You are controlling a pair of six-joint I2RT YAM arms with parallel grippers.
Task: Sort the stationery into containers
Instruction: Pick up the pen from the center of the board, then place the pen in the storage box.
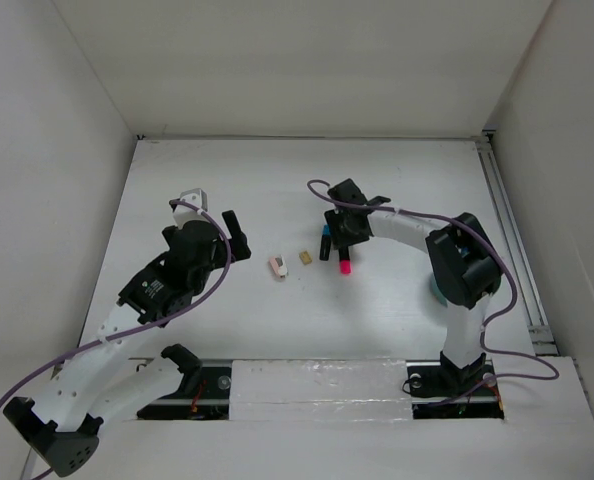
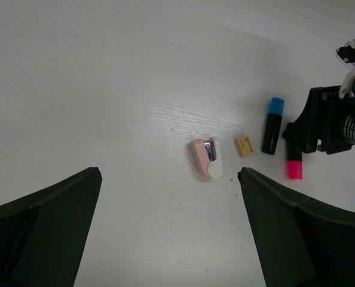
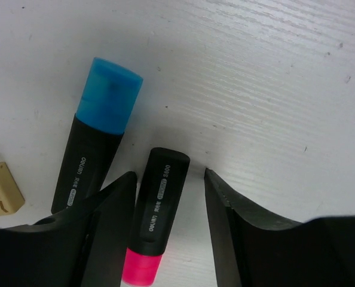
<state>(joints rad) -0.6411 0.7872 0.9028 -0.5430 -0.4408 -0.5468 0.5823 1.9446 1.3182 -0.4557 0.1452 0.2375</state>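
A pink-black highlighter [image 3: 159, 203] lies on the white table between the fingers of my open right gripper [image 3: 168, 179], close to the left finger, with a gap to the right one. A blue-black highlighter [image 3: 94, 149] lies just left of it, and a tan eraser [image 3: 1, 188] further left. In the top view the right gripper [image 1: 339, 240] is over both highlighters [image 1: 345, 265]. My left gripper [image 2: 168, 172] is open and empty, short of a pinkish mini stapler and the tan eraser [image 2: 244, 146]. The teal cup [image 1: 434, 291] is mostly hidden behind the right arm.
White walls enclose the table on the left, back and right. A rail [image 1: 507, 230] runs along the right edge. The right arm's cable [image 1: 322, 190] loops above its gripper. The bottle and pencils are out of view.
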